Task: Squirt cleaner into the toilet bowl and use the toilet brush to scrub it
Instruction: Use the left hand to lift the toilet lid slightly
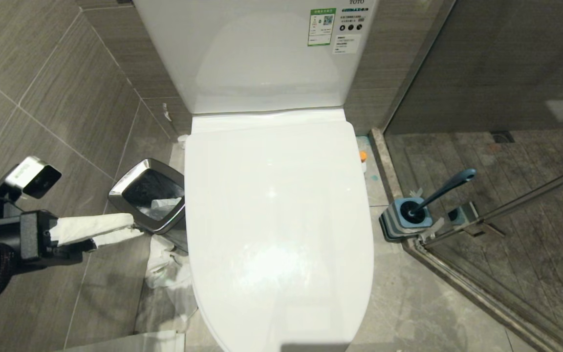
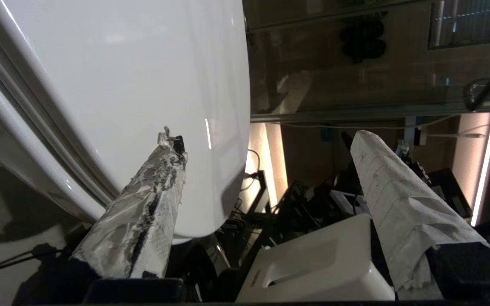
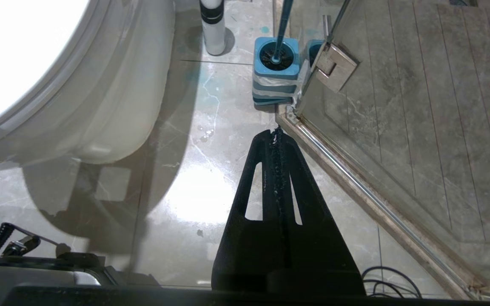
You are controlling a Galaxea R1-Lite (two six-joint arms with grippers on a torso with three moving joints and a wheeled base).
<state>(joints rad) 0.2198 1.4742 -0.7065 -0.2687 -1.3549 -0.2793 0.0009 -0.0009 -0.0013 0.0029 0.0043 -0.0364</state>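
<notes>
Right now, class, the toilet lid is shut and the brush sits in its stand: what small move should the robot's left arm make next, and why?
Probably bring the left gripper in to the edge of the lid to lift it. The lid covers the bowl, so no cleaner can go in yet. The paper-wrapped fingers stand open beside the lid, empty. The right gripper is shut, and the brush rests in its stand.

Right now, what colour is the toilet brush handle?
Dark blue. The toilet brush stands in its blue-grey stand beside the shower glass; head view shows it best.
</notes>
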